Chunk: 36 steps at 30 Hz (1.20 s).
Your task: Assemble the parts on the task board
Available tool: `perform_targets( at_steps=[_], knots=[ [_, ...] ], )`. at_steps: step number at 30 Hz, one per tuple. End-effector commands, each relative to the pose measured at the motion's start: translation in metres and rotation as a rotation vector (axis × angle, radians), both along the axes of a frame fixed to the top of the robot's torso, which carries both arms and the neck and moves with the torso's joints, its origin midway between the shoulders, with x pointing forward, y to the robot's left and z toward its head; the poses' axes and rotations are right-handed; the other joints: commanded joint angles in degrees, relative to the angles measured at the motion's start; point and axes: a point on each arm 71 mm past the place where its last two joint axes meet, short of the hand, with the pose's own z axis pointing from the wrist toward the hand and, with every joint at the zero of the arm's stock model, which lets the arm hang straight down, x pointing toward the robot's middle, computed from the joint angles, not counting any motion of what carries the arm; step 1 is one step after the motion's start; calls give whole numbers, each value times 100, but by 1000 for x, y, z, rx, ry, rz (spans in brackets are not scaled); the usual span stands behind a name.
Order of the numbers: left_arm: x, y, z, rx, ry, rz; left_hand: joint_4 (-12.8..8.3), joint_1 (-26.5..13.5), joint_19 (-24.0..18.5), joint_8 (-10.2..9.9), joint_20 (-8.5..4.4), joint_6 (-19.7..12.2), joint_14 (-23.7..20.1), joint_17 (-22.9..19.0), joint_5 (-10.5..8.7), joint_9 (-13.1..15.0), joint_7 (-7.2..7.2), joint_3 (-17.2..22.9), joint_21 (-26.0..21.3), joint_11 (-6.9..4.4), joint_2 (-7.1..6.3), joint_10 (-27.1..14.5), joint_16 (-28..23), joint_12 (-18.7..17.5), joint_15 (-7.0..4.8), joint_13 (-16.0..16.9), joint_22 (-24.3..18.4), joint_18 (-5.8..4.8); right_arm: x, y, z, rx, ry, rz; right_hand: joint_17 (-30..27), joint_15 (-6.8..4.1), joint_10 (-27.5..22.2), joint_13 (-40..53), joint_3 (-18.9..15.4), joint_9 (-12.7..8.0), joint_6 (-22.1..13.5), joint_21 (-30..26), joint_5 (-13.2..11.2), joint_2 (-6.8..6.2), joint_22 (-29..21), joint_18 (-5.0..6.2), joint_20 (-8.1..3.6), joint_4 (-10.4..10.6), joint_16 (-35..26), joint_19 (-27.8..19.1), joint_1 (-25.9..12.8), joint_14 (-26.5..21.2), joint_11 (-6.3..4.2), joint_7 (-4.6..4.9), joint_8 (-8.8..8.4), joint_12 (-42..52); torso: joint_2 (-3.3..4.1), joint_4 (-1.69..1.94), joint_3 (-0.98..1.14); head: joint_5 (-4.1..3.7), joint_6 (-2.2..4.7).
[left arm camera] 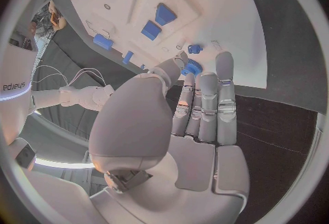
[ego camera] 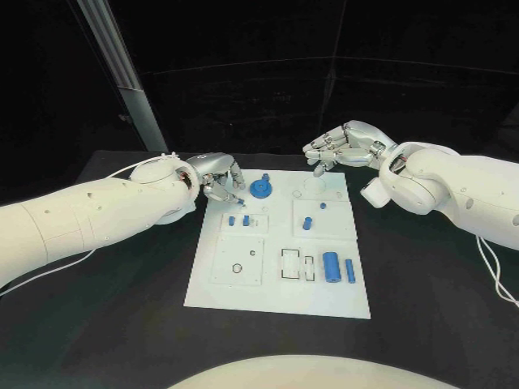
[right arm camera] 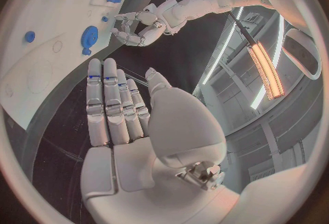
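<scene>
The task board (ego camera: 277,288) is a white plate that lies in the middle of the black table (ego camera: 119,316). Its near edge is toward the robot.

Near the board's near right corner a blue cylinder (ego camera: 331,262) lies on its side. A thin blue bar (ego camera: 349,271) lies just beside it, closer to the right edge. Next to them are two small frames (ego camera: 296,264) drawn in dark lines. On the near left part of the board is a square panel with a dark ring (ego camera: 236,267) on it.

Further up, near the middle of the board, two small blue pegs (ego camera: 238,220) stand close together on the left side. A small blue piece (ego camera: 307,222) sits in the square on the right side, and a tiny blue bit (ego camera: 323,206) is just past it.

At the far edge of the board sits a round blue gear (ego camera: 261,188). Round outlines on the board are to its right.

The left hand (ego camera: 219,180) is at the board's far left corner, just beside the blue gear. Its fingers are bent down toward the board and lie close together. In the left wrist view the fingertips (left arm camera: 225,62) are right by the gear, but I cannot tell if they touch it or hold it.

The right hand (ego camera: 344,147) is up above the far right corner of the board. Its fingers are a little curled and close together, and it holds nothing.
</scene>
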Motion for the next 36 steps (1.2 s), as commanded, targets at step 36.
perform_targets(
  at_steps=[36],
  knots=[
    [6, -12, -24, 138, 72, -22, 22, 216, 567, 248, -15, 199, 835, 863, -7, -187, -11, 8, 1039, -68, 261, 974, 913, -815, -80, -998, 683, -54, 1, 3, 2, 8, -11, 6, -8, 43, -43, 1, -15, 2, -22, -44, -17, -10, -1, 73, 4, 39, -14, 36, -55, 8, -3, 16, 31, 27, 4, -7, 0, -3, -29]
  ],
)
